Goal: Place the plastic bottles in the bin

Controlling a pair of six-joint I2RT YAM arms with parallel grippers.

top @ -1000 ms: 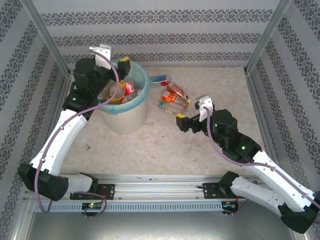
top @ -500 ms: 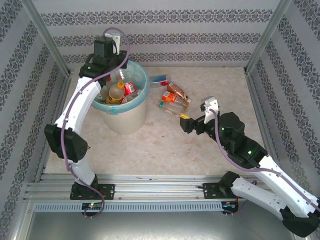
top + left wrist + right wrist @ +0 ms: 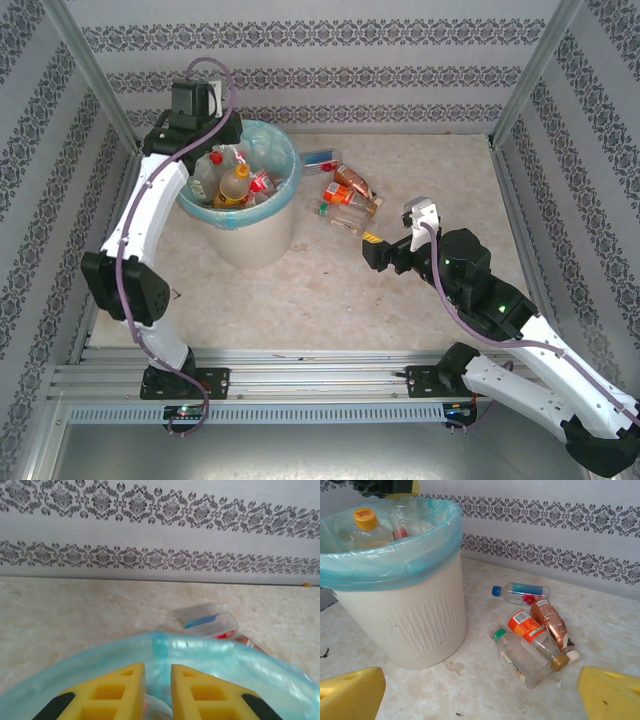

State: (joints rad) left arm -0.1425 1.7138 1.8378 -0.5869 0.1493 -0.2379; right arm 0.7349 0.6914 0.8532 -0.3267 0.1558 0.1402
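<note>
Four bottles [image 3: 532,645] lie just far-left of the wide-open right gripper [image 3: 372,243], mostly pointing lengthwise toward it. The left gripper [image 3: 158,680], nearly closed and empty, hovers over the bin [image 3: 255,240].

Bin [image 3: 415,620]: cream-white with a faint wavy rib pattern; its liner [image 3: 390,562] is pale translucent turquoise, and the orange-capped bottle [image 3: 365,527] inside looks yellowish. The counter [image 3: 330,290] is beige with paler marbling and carries a clear blue-capped bottle [image 3: 520,591] with a blue and red label, an orange-labelled bottle [image 3: 535,632] with a gold-brown cap, a copper-pink bottle [image 3: 550,620] with a white cap, and a clear green-capped bottle [image 3: 517,655]. The walls [image 3: 160,530] are white with bands of grey damask ornament; the left hand [image 3: 158,690] and right hand [image 3: 480,692] have yellow fingers, and the arms [image 3: 150,215] are white with black joints.
</note>
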